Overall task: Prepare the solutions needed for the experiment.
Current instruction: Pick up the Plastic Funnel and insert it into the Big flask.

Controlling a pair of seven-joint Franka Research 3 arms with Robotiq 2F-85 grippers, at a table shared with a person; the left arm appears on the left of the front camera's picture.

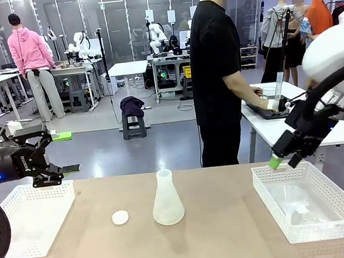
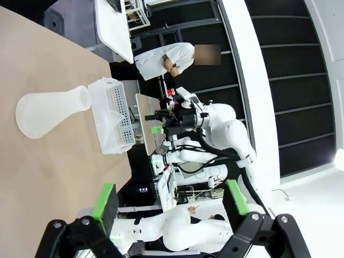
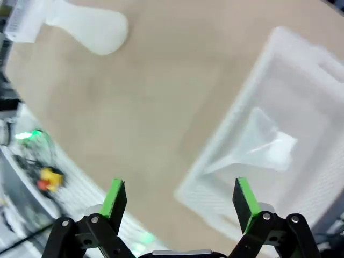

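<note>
A translucent conical flask [image 1: 166, 200] stands upright at the middle of the table; I can make out no liquid in it, and the solutions are out of view. The same flask [image 2: 47, 111] lies across the left wrist view, and the flask [image 3: 91, 29] sits at the top of the right wrist view. My left gripper [image 1: 66, 152] [image 2: 169, 202] hangs open above the left basket [image 1: 23, 233], holding nothing. My right gripper [image 1: 285, 160] [image 3: 179, 196] is open over the far-left corner of the right basket [image 1: 343, 201] [image 3: 215, 161], with nothing between its fingers.
A small white round cap [image 1: 120, 217] lies left of the flask. A clear funnel-like piece [image 1: 294, 205] [image 3: 264, 144] lies in the right basket. A person in a black shirt [image 1: 215, 58] stands beyond the far edge, hands on a side table [image 1: 263, 126] at the right.
</note>
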